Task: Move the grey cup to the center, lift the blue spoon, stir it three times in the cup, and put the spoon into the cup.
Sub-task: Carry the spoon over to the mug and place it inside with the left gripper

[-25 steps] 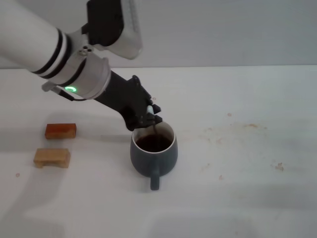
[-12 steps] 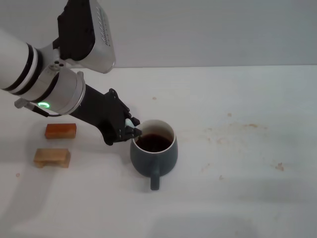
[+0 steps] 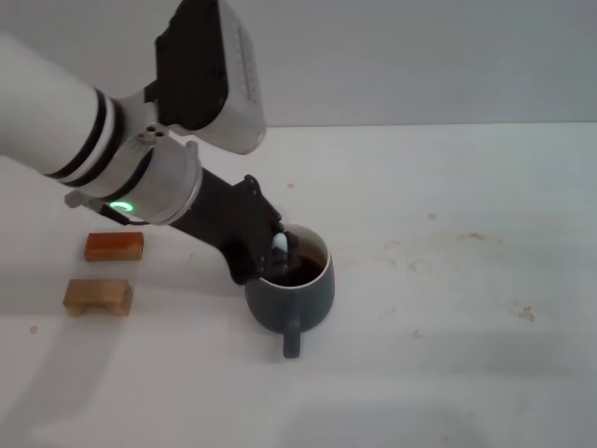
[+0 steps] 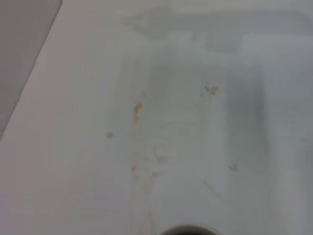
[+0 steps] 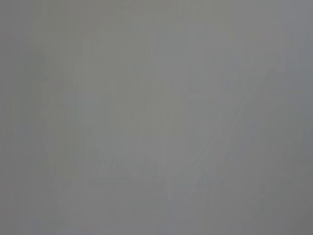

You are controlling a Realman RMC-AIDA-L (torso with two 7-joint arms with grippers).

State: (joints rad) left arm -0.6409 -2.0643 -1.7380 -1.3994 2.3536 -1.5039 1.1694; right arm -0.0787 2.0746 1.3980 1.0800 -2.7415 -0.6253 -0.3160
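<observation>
The grey cup (image 3: pixel 290 291) stood mid-desk (image 3: pixel 448 327), holding dark liquid, handle toward the robot. The left pincer (image 3: pixel 277 250) was closed on the blue spoon (image 3: pixel 280 243) over its rim.

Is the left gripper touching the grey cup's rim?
Cannot tell. In the head view the left gripper overlaps the grey cup rim, hiding any gap.

Left gripper (image 3: pixel 277 250) swung back from the grey cup (image 3: pixel 290 291)'s left rim to over its near-left opening, arm shifted right again; blue spoon (image 3: pixel 280 243) tip showed pale between the fingers, lower end in the cup's dark inside
</observation>
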